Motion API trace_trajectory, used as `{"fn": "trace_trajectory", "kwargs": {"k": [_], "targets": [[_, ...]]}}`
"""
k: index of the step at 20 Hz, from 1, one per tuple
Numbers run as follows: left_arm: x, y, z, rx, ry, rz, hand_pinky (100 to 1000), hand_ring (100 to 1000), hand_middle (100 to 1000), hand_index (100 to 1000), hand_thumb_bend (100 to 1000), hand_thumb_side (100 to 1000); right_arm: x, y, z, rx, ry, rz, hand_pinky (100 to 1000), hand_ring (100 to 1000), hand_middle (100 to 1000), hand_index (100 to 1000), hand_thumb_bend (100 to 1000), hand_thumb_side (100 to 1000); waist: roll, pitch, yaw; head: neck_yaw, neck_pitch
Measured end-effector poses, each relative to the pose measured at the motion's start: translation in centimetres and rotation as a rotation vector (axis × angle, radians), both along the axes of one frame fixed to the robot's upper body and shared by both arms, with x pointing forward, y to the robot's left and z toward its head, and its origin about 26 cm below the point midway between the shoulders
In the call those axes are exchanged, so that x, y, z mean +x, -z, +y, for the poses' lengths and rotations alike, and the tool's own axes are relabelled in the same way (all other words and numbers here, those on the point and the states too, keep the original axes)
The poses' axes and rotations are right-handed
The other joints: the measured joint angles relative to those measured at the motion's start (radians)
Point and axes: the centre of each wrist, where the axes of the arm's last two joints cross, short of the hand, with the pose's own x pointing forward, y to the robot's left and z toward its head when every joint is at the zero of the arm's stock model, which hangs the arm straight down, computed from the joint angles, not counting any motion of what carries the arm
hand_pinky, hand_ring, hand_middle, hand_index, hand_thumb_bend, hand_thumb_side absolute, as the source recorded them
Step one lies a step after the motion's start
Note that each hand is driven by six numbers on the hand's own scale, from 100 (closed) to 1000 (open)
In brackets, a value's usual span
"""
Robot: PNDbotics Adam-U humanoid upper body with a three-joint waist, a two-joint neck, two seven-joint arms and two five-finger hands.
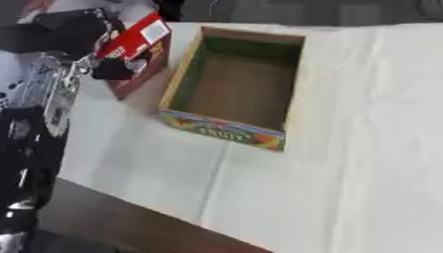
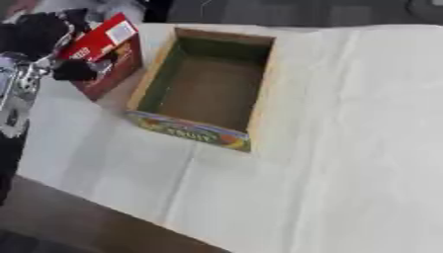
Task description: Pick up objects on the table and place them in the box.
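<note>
Nearest the camera, the robot's black and silver left arm (image 1: 34,148) ran up the left edge of both views, over the dark table edge (image 1: 130,222) that showed below the white cloth (image 1: 346,173). At the top of that arm the left hand (image 2: 73,69) sat against a red box (image 2: 108,49), its dark fingers curled around the near side of the carton. The red box was tilted, with a white label on its upper face, and its lower end seemed to be touching the cloth, though that could not be told for certain. It stood just beside the left wall of the open cardboard box (image 1: 294,84), outside it. The cardboard box lay on the cloth with its opening upward, brown inside with a greenish far wall, and a bright, many-coloured printed band ran across its near wall. To the right the cloth spread wide, creased by fold lines. No right hand showed in either view.
</note>
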Motion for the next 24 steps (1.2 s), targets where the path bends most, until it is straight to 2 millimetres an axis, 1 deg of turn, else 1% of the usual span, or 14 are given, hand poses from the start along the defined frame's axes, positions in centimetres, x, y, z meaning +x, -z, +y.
{"fn": "trace_trajectory", "kwargs": {"k": [8, 11, 12, 13, 14, 15, 16, 17, 18, 19, 20, 21, 22, 24], "targets": [[0.1, -0.2, -0.1, -0.013, 0.005, -0.016, 100, 100, 100, 185, 100, 100, 0.0, 0.0, 0.0, -0.001, -0.001, 0.001, 477, 611, 667, 751, 100, 1000, -0.001, -0.003, 0.001, 0.000, 0.000], [0.3, -0.6, -0.2, -0.001, 0.011, -0.034, 100, 100, 100, 184, 100, 100, 0.0, 0.0, 0.0, -0.004, -0.004, 0.002, 476, 609, 666, 751, 100, 1000, -0.001, -0.006, 0.001, 0.000, 0.000], [0.3, -1.0, -0.4, 0.009, 0.017, -0.055, 100, 100, 100, 180, 167, 100, -0.1, 0.0, 0.0, -0.007, -0.005, 0.002, 476, 608, 666, 751, 100, 1000, 0.000, -0.007, 0.002, 0.000, 0.000], [0.3, -1.7, -0.7, 0.031, 0.027, -0.090, 100, 100, 100, 180, 167, 100, -0.1, 0.0, 0.0, -0.010, -0.007, 0.002, 476, 608, 666, 751, 100, 1000, 0.002, -0.007, 0.003, 0.000, 0.000], [0.1, -2.7, -1.2, 0.061, 0.040, -0.133, 100, 100, 109, 177, 264, 100, -0.3, 0.0, 0.0, -0.013, -0.007, 0.002, 475, 607, 665, 751, 100, 1000, 0.004, -0.007, 0.004, 0.000, 0.000], [-0.1, -3.8, -1.7, 0.099, 0.056, -0.178, 100, 100, 110, 176, 271, 100, -0.4, 0.0, -0.1, -0.017, -0.007, 0.002, 475, 607, 665, 751, 100, 1000, 0.007, -0.008, 0.006, 0.000, 0.000], [-0.3, -4.8, -2.4, 0.140, 0.073, -0.221, 100, 100, 114, 174, 334, 100, -0.5, 0.0, -0.1, -0.019, -0.008, 0.003, 476, 606, 665, 751, 100, 1000, 0.010, -0.010, 0.007, 0.000, 0.000], [-0.6, -6.0, -3.2, 0.187, 0.093, -0.259, 100, 100, 114, 174, 134, 100, -0.6, 0.0, -0.1, -0.023, -0.009, 0.002, 476, 606, 665, 751, 100, 1000, 0.011, -0.012, 0.007, 0.000, 0.000], [-0.9, -7.2, -4.1, 0.231, 0.117, -0.296, 100, 100, 118, 173, 394, 100, -0.7, 0.0, -0.2, -0.028, -0.011, 0.003, 476, 606, 665, 751, 100, 1000, 0.013, -0.015, 0.007, 0.000, 0.000], [-1.2, -8.3, -5.0, 0.273, 0.142, -0.325, 100, 100, 117, 174, 382, 100, -0.7, 0.0, -0.4, -0.033, -0.012, 0.004, 476, 606, 665, 751, 100, 1000, 0.015, -0.017, 0.007, 0.000, 0.000], [-1.5, -9.3, -5.9, 0.312, 0.161, -0.346, 100, 100, 121, 171, 466, 100, -0.8, -0.1, -0.5, -0.037, -0.012, 0.005, 476, 607, 665, 751, 100, 1000, 0.017, -0.019, 0.007, 0.000, 0.000], [-1.8, -10.3, -6.7, 0.352, 0.179, -0.362, 100, 100, 120, 172, 445, 100, -1.0, -0.1, -0.5, -0.039, -0.012, 0.008, 476, 607, 665, 751, 100, 1000, 0.018, -0.021, 0.007, 0.000, 0.000], [-2.0, -11.1, -7.4, 0.388, 0.189, -0.371, 100, 100, 125, 170, 517, 100, -1.1, 0.0, -0.5, -0.040, -0.013, 0.011, 476, 607, 666, 751, 100, 1000, 0.019, -0.022, 0.007, 0.000, 0.000], [-2.3, -12.7, -8.3, 0.454, 0.196, -0.383, 100, 100, 126, 169, 535, 100, -1.2, 0.0, -0.5, -0.041, -0.016, 0.015, 476, 607, 666, 751, 100, 1000, 0.020, -0.026, 0.006, 0.000, 0.000]]}}
